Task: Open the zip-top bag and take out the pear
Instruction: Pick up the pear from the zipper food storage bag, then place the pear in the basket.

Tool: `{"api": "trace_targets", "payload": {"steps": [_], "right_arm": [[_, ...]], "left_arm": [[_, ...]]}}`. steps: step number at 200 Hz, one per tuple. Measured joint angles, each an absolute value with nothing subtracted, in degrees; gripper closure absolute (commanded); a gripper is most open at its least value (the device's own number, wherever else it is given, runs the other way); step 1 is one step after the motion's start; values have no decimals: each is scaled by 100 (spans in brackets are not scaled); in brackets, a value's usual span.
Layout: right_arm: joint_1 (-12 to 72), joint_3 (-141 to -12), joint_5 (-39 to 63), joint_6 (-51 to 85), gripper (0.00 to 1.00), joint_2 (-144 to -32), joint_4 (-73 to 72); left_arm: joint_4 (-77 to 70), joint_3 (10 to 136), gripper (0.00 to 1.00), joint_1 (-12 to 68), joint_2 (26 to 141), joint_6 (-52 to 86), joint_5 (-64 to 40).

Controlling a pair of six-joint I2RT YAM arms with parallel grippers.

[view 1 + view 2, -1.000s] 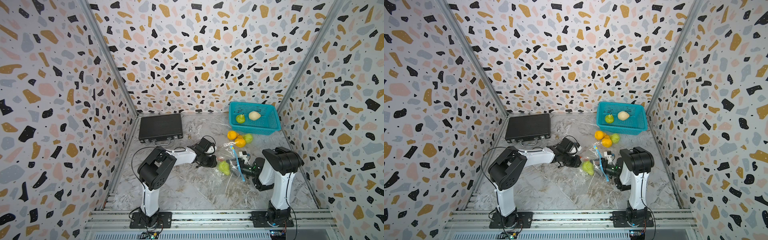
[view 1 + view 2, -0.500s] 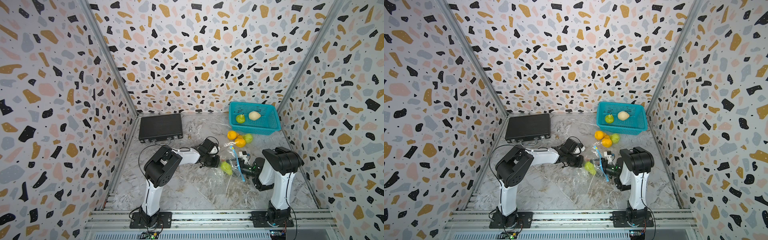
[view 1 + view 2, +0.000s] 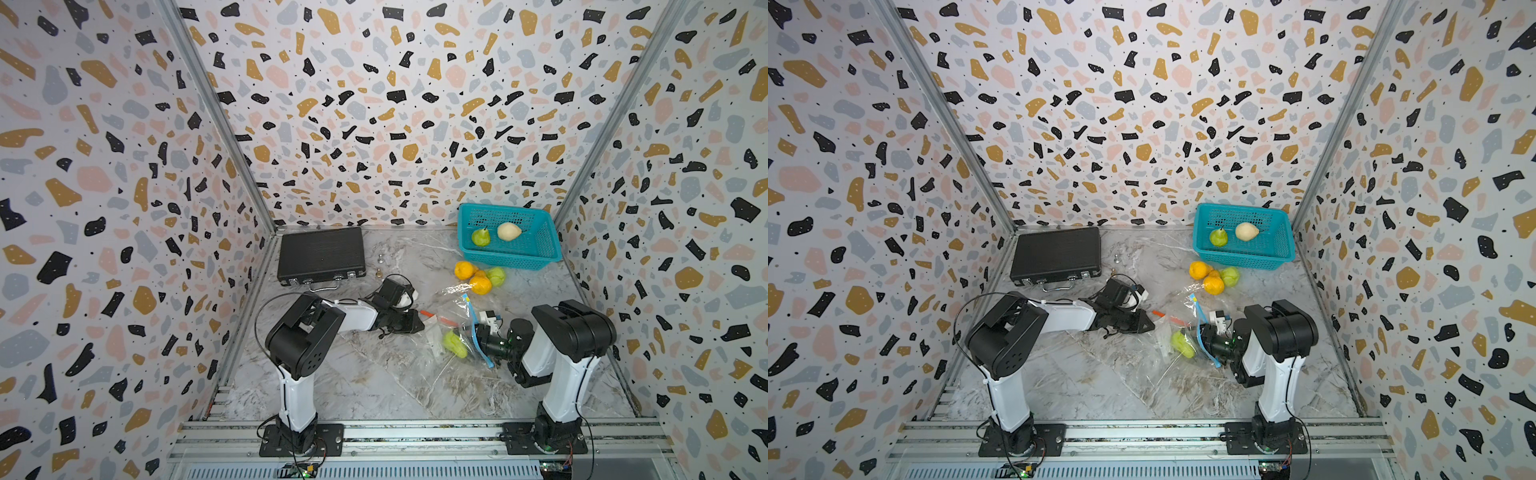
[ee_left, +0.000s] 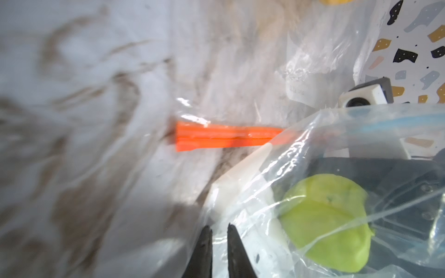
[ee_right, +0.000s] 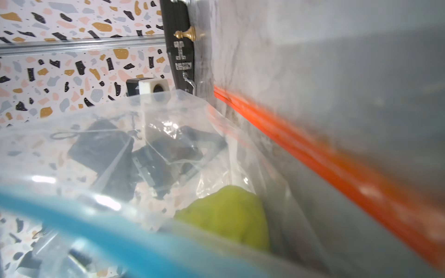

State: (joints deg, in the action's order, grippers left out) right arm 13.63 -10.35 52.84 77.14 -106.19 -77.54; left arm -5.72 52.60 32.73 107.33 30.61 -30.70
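The clear zip-top bag (image 3: 451,305) (image 3: 1177,305) lies crumpled on the marble floor between my arms, its blue zip edge (image 3: 473,328) toward the right arm. The green pear (image 3: 454,345) (image 3: 1183,345) sits inside it and shows through the film in the left wrist view (image 4: 327,221) and the right wrist view (image 5: 228,211). My left gripper (image 3: 419,325) (image 4: 219,232) is slightly open beside the bag's end away from the zip. My right gripper (image 3: 473,343) reaches into the bag's mouth close to the pear. The blurred blue zip hides its fingers in the right wrist view.
A teal basket (image 3: 540,249) at the back right holds a green fruit and a pale one. Two oranges (image 3: 465,270) and a green apple (image 3: 496,276) lie in front of it. A black case (image 3: 321,255) sits back left, with small brass knobs (image 3: 379,273) beside it.
The left arm's elbow has shifted and its gripper has moved left, away from the pear. The pear has slid slightly toward the right gripper. The right arm has hardly moved.
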Motion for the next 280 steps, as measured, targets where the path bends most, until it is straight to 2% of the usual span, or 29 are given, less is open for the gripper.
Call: {"api": "trace_targets", "payload": {"steps": [15,32,57,114,168,208,236,266,280], "right_arm": [[1387,-1153,5155,7284,46,-9673,-6178],[1417,-1623,4794,6462,41,-8326,-3673],[1441,-2593,4281,5365,41,-6882,-801],[1374,-3310,3487,4147,41,-6425,2408],[1079,-4742,3234,3656,43,-6473,3470],[718,-5288,3315,3332,43,-6718,3756],[381,-5892,2980,3055,43,-6967,4154],[294,-7006,2580,2869,43,-7524,4270],[231,-7627,2314,2788,39,-7955,4211]], "left_arm": [[-659,4998,84,3109,10556,2989,-3061],[-768,4783,84,2980,10422,2902,-3052],[-908,4565,84,2812,10287,2823,-3050],[-847,4268,85,2340,9953,2578,-2773],[-355,3992,84,1837,9413,2482,-2473],[819,3907,81,1949,7354,2661,-2307],[1170,4425,80,2375,6372,2777,-2331],[1190,4574,77,3304,6270,2978,-2259],[1048,4523,76,3728,6383,3140,-2283]]}}
